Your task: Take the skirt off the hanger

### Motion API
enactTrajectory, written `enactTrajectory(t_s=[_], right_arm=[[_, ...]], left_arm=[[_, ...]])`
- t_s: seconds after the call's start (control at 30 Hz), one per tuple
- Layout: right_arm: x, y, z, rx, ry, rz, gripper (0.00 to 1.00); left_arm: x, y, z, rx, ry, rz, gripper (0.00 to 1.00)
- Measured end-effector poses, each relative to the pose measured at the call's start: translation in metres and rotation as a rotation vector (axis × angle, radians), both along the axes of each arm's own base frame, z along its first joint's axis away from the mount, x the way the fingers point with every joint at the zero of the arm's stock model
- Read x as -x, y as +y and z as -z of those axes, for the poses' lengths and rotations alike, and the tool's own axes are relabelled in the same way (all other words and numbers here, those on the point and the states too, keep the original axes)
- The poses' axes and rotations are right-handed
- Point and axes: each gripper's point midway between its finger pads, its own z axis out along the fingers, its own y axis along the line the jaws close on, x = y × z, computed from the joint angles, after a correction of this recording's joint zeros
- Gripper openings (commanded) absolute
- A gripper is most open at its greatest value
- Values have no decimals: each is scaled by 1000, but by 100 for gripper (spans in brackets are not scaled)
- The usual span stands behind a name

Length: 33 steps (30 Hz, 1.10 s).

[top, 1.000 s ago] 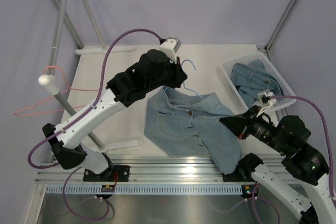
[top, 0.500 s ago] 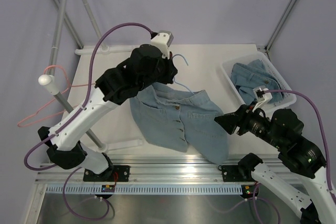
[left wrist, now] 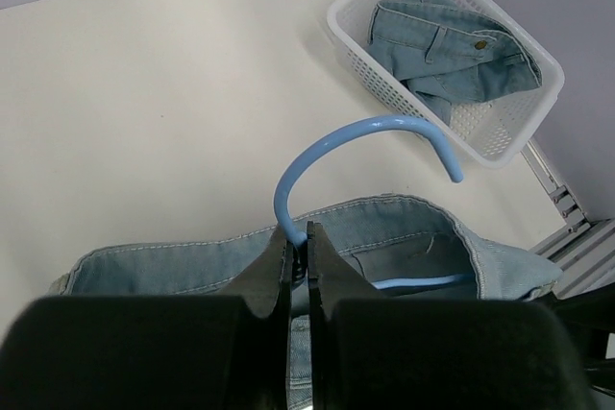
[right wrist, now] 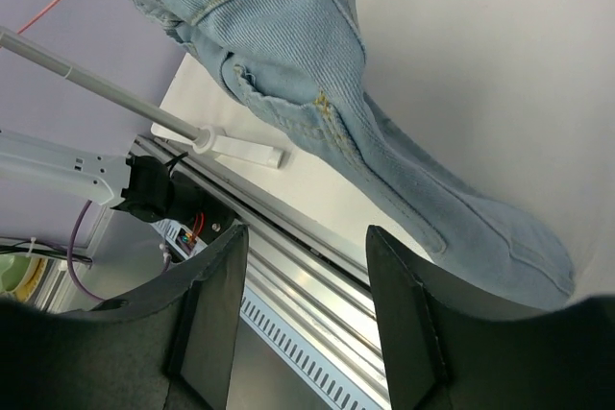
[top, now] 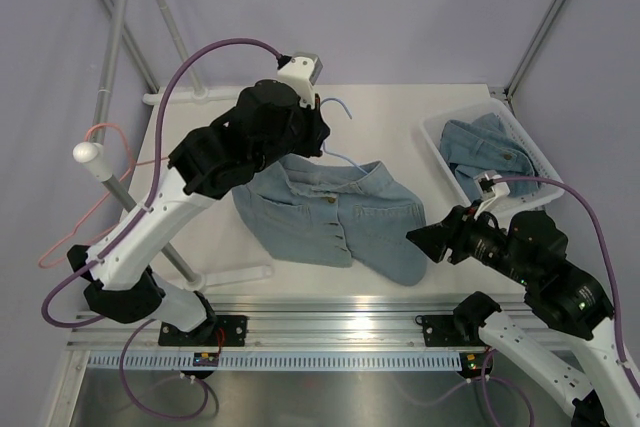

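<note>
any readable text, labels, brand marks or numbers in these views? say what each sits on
No text reads in any view.
Metal button on the folded denim garment in the white plastic mesh basket: any embossing is too blurred to read.
Small red-and-yellow part at the left arm's base: too small to read.
Light blue denim skirt and thin light blue hanger: no tag or print shows.
</note>
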Motion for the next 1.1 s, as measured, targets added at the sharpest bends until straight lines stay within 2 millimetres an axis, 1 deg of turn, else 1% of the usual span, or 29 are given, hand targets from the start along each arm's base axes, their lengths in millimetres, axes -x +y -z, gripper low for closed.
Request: enactTrajectory(t_s=[0.2, 0.27, 0.4, 0.47, 0.5, 0.53, 0.57, 0.67, 0.7, 0.8, 0.87, 1.0, 1.1], right_arm=[[-2, 1, 5, 7, 10, 4, 57], [-3, -1, 5, 8, 7, 13, 59], [-8, -10, 3, 27, -10, 71, 63], [-9, -15, 0, 39, -21, 90, 69], [-10, -18, -3, 45, -33, 100, 76], [-10, -19, -6, 49, -41, 103, 80], [-10, -21, -8, 56, -52, 107, 86], [-13, -23, -9, 85, -81, 108, 93], [-14, -23, -8, 98, -85, 103, 94], [-19, -17, -4, 134, -93, 67, 95], [-23, -6, -1, 150, -93, 18, 95], [-31, 11, 16, 179, -78, -59, 95], [-32, 17, 25, 189, -78, -95, 92]], left_arm=[[3, 3, -6, 9, -6, 1, 0], [4, 5, -9, 13, -10, 1, 0], [8, 10, -13, 17, -12, 1, 0], [10, 13, -14, 16, -12, 2, 0], [12, 15, -15, 17, -12, 3, 0], [13, 16, -16, 18, -13, 4, 0], [15, 19, -17, 17, -15, 6, 0], [21, 25, -22, 23, -23, 15, 0], [23, 26, -25, 30, -28, 19, 0], [28, 31, -32, 45, -40, 28, 0], [31, 34, -35, 54, -46, 32, 0], [38, 39, -41, 70, -53, 42, 0], [40, 42, -42, 70, -52, 45, 0]])
